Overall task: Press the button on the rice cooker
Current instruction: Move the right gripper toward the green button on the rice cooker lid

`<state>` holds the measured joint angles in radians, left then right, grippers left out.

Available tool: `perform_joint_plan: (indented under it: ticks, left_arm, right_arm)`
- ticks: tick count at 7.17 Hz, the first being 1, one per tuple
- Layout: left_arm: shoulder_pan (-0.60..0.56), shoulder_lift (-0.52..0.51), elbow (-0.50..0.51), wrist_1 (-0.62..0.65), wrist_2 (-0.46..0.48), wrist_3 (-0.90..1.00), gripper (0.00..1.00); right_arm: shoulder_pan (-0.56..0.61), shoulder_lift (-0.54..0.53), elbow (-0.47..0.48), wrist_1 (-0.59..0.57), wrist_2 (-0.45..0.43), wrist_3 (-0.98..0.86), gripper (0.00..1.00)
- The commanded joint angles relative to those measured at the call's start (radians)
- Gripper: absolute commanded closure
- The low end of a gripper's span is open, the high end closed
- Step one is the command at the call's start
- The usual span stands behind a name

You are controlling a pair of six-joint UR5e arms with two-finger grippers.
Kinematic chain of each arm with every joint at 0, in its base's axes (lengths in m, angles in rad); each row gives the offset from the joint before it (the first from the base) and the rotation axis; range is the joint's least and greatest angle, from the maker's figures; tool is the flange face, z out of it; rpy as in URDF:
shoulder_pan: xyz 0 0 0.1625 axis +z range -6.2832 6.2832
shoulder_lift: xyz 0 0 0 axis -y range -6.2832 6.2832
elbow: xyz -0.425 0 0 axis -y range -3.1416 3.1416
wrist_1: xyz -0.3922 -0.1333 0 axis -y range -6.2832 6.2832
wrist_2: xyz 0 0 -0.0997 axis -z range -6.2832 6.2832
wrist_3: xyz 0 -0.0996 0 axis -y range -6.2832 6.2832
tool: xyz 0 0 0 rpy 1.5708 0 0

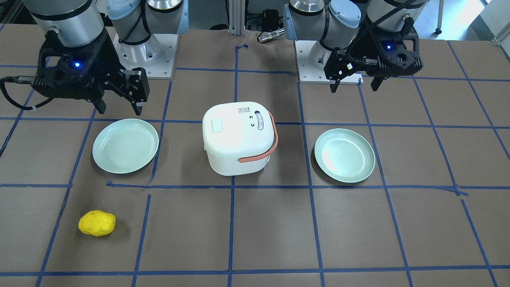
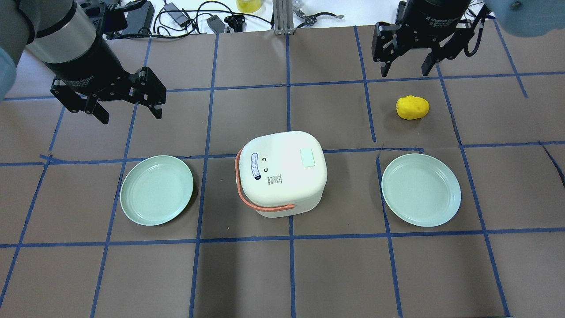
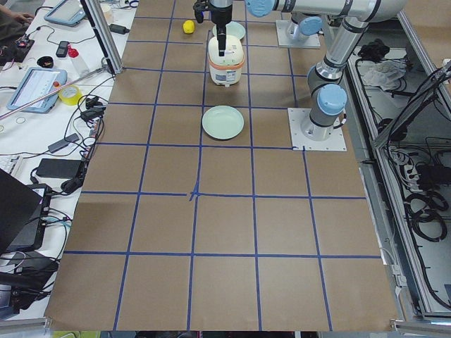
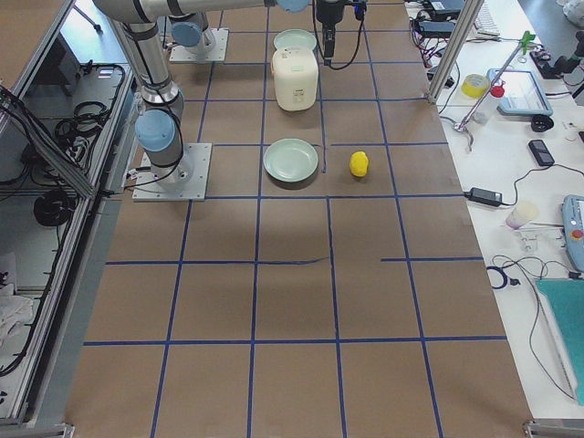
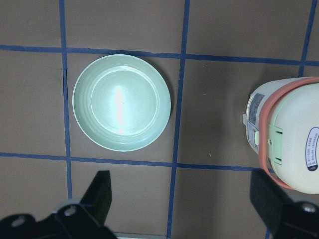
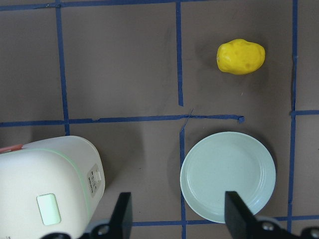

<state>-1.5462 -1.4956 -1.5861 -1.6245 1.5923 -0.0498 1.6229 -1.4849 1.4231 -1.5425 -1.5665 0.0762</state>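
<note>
The white rice cooker (image 2: 282,172) with an orange handle stands at the table's middle, lid shut; it also shows in the front view (image 1: 239,137). A pale green rectangular button (image 2: 307,157) sits on its lid, toward my right side, and shows in the right wrist view (image 6: 49,209). My left gripper (image 2: 132,115) is open and empty, hovering beyond and to the left of the cooker. My right gripper (image 2: 404,73) is open and empty, high over the table's far right. In the left wrist view the cooker's handle side (image 5: 289,134) is at the right edge.
Two pale green plates flank the cooker, one on the left (image 2: 156,190) and one on the right (image 2: 420,189). A yellow potato (image 2: 412,107) lies beyond the right plate, below my right gripper. Blue tape lines cross the brown table. Cables lie past the far edge.
</note>
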Motion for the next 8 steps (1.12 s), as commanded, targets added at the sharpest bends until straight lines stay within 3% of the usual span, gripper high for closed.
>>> perform_joint_plan:
  ticks: [1,4,6,8]
  left_arm:
    - [0.0,0.0,0.0,0.0,0.0,0.001,0.0]
    - [0.0,0.0,0.0,0.0,0.0,0.001,0.0]
    - [0.0,0.0,0.0,0.0,0.0,0.001,0.0]
    - [0.0,0.0,0.0,0.0,0.0,-0.001,0.0]
  right_arm:
    - [0.061,0.008,0.063,-0.055,0.005,0.014,0.79]
    - [0.191,0.028,0.176,-0.158,0.011,0.106,0.88]
    - [0.264,0.032,0.29,-0.337,0.003,0.206,0.88]
    - [0.319,0.034,0.344,-0.387,0.006,0.234,0.88]
